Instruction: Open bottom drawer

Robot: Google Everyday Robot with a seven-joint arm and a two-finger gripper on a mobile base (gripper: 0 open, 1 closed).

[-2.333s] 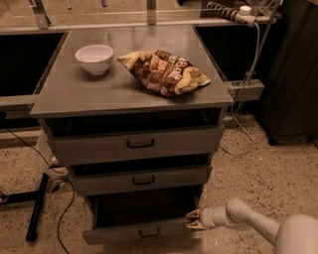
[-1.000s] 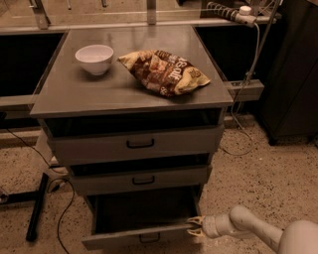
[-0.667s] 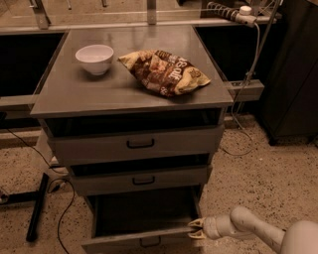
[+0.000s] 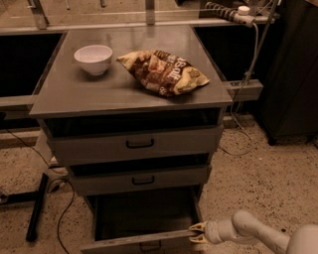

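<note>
Claw (image 4: 195, 232) at lower right: fingers narrowly apart, tips touching the right end of the pulled-out bottom drawer (image 4: 130, 241) front.

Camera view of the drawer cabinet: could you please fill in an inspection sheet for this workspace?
Surface: grey cabinet top, carrying two loose items.
Job's things: bottom drawer stands open, its front well out past the top drawer and middle drawer.
Clutter: white bowl and snack bag, side by side on the top.
Grippers: gripper at the right end of the bottom drawer's front, low near the floor.
Cables: floor cable left of the cabinet; power strip behind, its cord hanging at the right.
Surroundings: speckled floor; dark cabinet at right.
</note>
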